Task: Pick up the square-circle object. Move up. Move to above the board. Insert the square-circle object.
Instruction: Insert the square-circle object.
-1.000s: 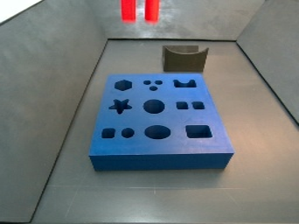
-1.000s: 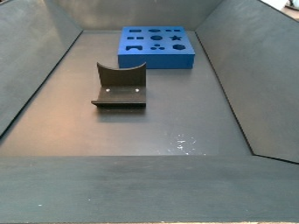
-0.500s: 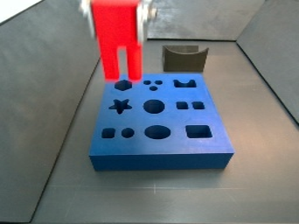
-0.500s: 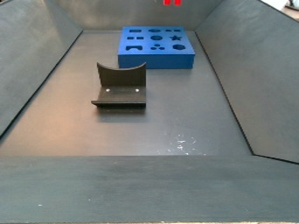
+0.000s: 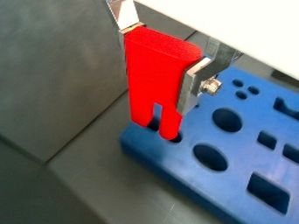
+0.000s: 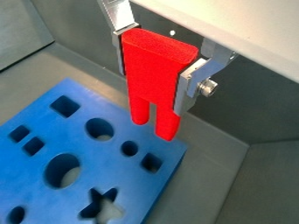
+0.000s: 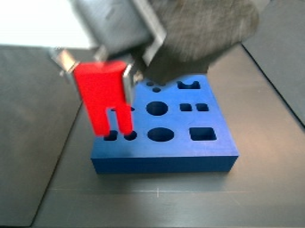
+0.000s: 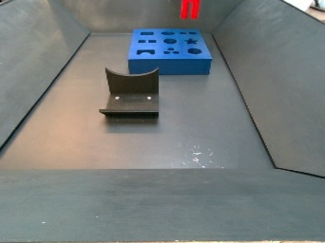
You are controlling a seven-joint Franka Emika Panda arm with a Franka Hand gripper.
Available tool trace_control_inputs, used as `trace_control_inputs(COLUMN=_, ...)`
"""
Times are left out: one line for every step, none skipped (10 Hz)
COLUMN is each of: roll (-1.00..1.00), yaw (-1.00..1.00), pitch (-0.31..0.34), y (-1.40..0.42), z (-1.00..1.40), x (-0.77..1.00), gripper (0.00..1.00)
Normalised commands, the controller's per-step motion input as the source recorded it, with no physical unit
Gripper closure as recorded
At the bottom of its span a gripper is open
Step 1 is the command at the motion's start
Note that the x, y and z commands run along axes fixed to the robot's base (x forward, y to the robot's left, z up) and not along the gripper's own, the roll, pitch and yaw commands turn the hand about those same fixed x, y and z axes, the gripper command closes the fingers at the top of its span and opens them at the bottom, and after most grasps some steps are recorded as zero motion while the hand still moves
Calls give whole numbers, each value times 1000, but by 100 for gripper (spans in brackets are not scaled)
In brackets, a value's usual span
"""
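Observation:
My gripper [image 7: 103, 71] is shut on the square-circle object [image 7: 103, 98], a bright red tall block held upright with its two prongs pointing down. In both wrist views the silver fingers [image 5: 197, 80] [image 6: 197, 77] clamp the red block [image 5: 156, 79] [image 6: 152, 77] by its sides. The prongs hang over a corner of the blue board [image 5: 233, 153] [image 6: 65, 153], near a round hole there. In a side view the red block [image 8: 191, 9] shows at the frame's upper edge, above the far edge of the board [image 8: 169, 52]. I cannot tell whether the prongs touch the board [image 7: 167, 156].
The dark olive-grey U-shaped holder [image 8: 129, 93] stands empty on the grey floor, nearer than the board in that side view. Sloping grey walls [image 8: 38, 66] enclose the floor on all sides.
The gripper with the red block has come down and across the board toward its corner. In one side view it now looms much larger; in the other the block shows lower in the frame.

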Motion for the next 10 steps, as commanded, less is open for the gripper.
trace_control_inputs(roll=144, yaw=194, pitch=-187, y=-9, z=-303, x=-191, gripper=100)
trace_control_inputs(roll=286, yaw=309, pitch=-241, y=0, z=-406, x=-311, gripper=100)
trace_control_inputs(roll=247, yaw=329, pitch=-207, y=31, z=-406, x=-194, gripper=100)
trace_control_inputs(roll=0, yaw=131, pitch=-104, y=0, z=-11, x=0, gripper=100)
trace_control_inputs(roll=0, yaw=0, pitch=0, y=29, z=0, x=40, gripper=100)
trace_control_inputs(roll=4, yaw=-69, pitch=0, y=237, z=-140, x=317, gripper=100)
trace_control_inputs(roll=14, yaw=-74, pitch=9, y=374, z=-197, x=429, gripper=100)
trace_control_inputs(roll=0, yaw=-131, pitch=0, y=157, z=-100, x=180, gripper=100)
trace_control_inputs(roll=0, yaw=-49, pitch=-31, y=0, z=-91, x=43, gripper=100)
trace_control_inputs(roll=80, yaw=-57, pitch=-79, y=-20, z=-317, x=26, gripper=100)
